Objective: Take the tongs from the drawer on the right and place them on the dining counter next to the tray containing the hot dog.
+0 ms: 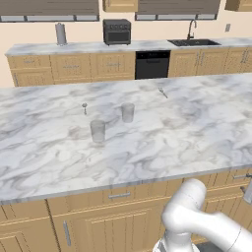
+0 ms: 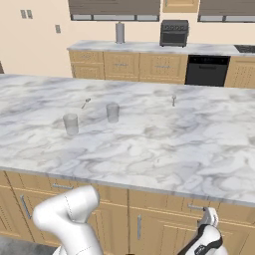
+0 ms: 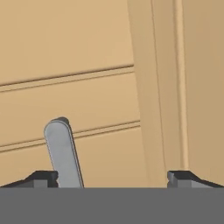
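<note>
- Drawer [image 3: 70, 100] front, light oak with a recessed panel, faces the hand camera at close range; it is shut flush with the cabinet face, and the tongs cannot be made out in any view.
- Its silver bar handle [image 3: 63, 153] rises between the two dark fingertips [image 3: 41, 178], much closer to the fingertip on the left of the hand view than to the other, and not clearly touching either.
- The gripper [image 3: 111, 178] has its jaws spread wide, with nothing pinched between them.
- In the hand view the handle's long axis runs nearly up the picture, leaning slightly to the left, with its rounded end uppermost; the panel grooves cross the picture almost level, rising a little to the right.
- In the right base view the gripper [image 2: 208, 219] sits low at the drawer row just under the edge of the dining counter [image 2: 149, 144], beside a short silver handle [image 2: 195, 207], towards the right end of the island.
- The arm [image 2: 69, 211] folds low in front of the island cabinets: its white elbow bulges at the lower left of the right base view, and the forearm reaches across to the dark wrist below the gripper.
- In the left base view the same elbow [image 1: 189, 206] stands at the lower right, below the counter's edge.
- On the marble top stand two clear glasses [image 1: 98, 131], near each other, with a small spoon-like utensil [image 1: 84, 108] beside them and another [image 1: 163, 92] further right.
</note>
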You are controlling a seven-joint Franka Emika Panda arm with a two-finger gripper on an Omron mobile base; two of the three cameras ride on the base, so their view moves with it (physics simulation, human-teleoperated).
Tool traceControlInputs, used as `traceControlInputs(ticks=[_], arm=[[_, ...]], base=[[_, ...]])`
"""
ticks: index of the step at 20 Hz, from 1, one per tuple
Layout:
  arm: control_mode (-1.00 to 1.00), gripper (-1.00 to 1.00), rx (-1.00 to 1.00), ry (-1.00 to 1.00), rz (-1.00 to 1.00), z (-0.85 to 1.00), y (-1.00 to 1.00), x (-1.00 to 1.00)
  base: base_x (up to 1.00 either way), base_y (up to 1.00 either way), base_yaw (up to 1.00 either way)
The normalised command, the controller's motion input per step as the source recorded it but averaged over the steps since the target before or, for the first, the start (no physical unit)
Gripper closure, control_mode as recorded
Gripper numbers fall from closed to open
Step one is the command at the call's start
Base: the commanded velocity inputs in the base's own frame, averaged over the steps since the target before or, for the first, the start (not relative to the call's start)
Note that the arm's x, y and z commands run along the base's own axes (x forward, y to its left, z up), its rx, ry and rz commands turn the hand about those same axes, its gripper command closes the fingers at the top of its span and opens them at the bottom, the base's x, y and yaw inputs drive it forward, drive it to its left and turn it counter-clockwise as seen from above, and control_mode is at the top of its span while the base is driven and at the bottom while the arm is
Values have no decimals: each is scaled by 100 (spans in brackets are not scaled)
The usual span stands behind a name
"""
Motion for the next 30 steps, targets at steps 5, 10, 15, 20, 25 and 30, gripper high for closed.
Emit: traceControlInputs(ticks=[5,10,15,20,25,30], arm=[[-100,-100,1,-22,0,-2,-11,4],[-100,-100,2,-15,0,-9,-10,11],[-100,-100,0,-7,0,-27,-3,30],[-100,-100,3,-2,0,-29,-8,43],[-100,100,4,0,0,-8,-4,18],[-100,100,0,0,0,0,0,0]], base=[[0,0,0],[0,0,0],[0,0,0],[0,0,0],[0,0,0],[0,0,0]])
